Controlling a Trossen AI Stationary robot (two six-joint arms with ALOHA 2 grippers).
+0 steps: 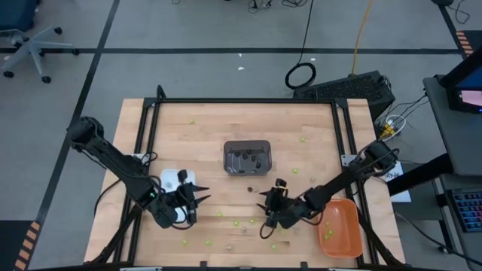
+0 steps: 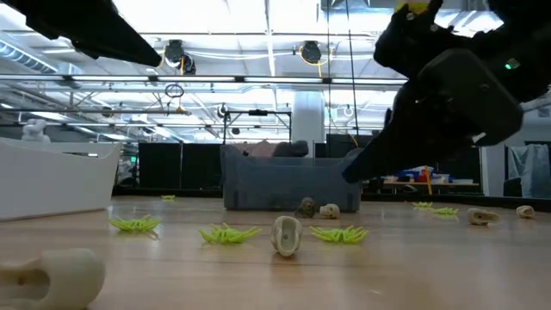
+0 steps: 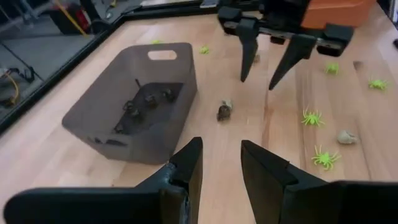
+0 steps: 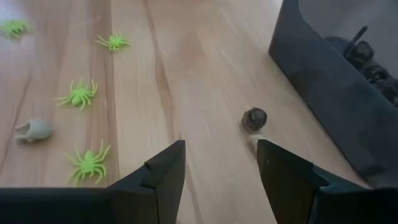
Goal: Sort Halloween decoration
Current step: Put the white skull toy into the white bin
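Our two claws hang over the counter, the right one low and the left one higher, and both are empty.

Our right claw (image 1: 269, 218) has its fingers (image 4: 163, 171) apart with nothing between them. It hangs just above a small dark trinket (image 4: 254, 119) on the bare wood, near the dark grey tray (image 1: 247, 157). More dark trinkets (image 3: 146, 102) lie inside that tray. Our left claw (image 1: 193, 202) is part way open and holds nothing too. It sits beside the white tray (image 1: 172, 178). Green spiders (image 4: 79, 94) and a pale tan trinket (image 4: 33, 130) lie spread out on the counter (image 1: 211, 128) around both claws. The orange tray (image 1: 340, 227) sits near the right arm, with some green pieces in it.
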